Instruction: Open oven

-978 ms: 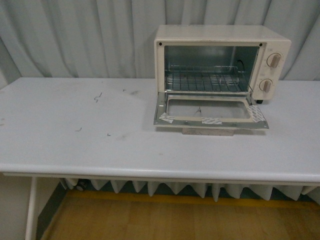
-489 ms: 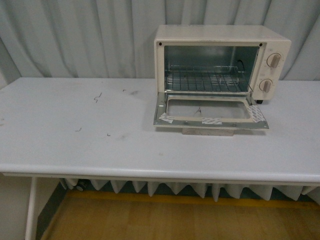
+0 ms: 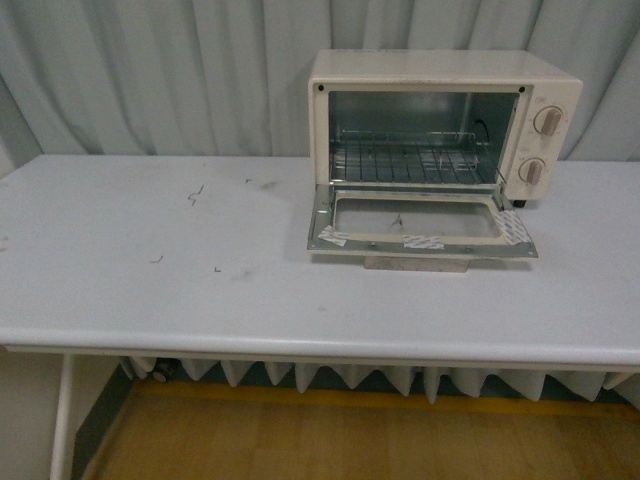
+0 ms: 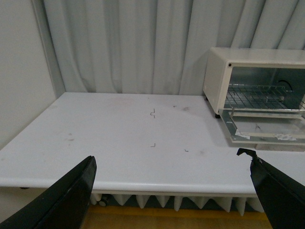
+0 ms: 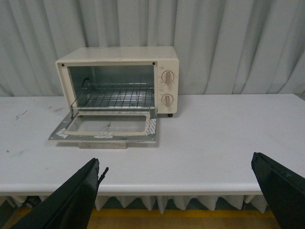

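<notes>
Oven (image 3: 440, 120): rigid, door down, bar handle the hold; I see both fingers wide, well short of it.

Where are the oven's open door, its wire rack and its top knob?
door (image 3: 420, 243): front view, on the front strip of the folded-down door frame.
wire rack (image 3: 412, 160): front view, on the middle of the grid inside the oven.
top knob (image 5: 167, 77): right wrist view, on the knob's face.
</notes>
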Robot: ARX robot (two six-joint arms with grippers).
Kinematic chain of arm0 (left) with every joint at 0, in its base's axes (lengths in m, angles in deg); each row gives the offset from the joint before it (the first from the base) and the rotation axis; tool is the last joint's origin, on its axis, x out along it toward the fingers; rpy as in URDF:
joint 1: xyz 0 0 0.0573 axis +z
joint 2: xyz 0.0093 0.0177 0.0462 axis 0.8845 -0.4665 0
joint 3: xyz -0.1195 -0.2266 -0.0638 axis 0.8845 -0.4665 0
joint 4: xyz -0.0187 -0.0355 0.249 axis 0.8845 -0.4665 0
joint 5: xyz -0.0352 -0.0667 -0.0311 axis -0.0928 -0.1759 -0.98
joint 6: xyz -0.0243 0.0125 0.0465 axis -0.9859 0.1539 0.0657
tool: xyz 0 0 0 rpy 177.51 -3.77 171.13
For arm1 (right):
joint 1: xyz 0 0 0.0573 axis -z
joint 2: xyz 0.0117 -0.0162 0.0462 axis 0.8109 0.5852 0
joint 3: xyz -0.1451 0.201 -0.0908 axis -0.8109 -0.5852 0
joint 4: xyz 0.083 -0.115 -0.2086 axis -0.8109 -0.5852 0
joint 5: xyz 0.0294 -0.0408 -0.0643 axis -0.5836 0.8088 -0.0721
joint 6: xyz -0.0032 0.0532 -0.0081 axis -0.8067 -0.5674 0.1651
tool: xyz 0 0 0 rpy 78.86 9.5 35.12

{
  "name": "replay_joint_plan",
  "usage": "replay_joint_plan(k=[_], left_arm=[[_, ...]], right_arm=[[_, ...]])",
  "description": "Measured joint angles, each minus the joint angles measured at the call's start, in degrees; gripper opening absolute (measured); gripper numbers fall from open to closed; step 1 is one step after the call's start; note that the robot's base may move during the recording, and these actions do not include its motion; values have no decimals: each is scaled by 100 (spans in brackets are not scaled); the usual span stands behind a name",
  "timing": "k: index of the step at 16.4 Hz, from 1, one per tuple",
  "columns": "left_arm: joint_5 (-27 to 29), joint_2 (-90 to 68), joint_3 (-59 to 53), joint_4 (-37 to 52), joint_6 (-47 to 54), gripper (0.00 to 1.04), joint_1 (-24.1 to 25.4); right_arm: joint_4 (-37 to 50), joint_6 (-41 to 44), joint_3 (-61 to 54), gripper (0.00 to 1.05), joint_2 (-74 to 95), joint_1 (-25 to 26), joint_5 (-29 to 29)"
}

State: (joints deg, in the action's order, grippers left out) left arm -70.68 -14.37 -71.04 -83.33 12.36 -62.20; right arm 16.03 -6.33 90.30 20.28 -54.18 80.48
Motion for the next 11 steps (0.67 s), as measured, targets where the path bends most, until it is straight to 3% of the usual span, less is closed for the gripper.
replay_joint_plan(k=[11], left_arm=[[0,0,0,15,0,98,0]], right_arm=[[24,0,0,98,0,0,-2]])
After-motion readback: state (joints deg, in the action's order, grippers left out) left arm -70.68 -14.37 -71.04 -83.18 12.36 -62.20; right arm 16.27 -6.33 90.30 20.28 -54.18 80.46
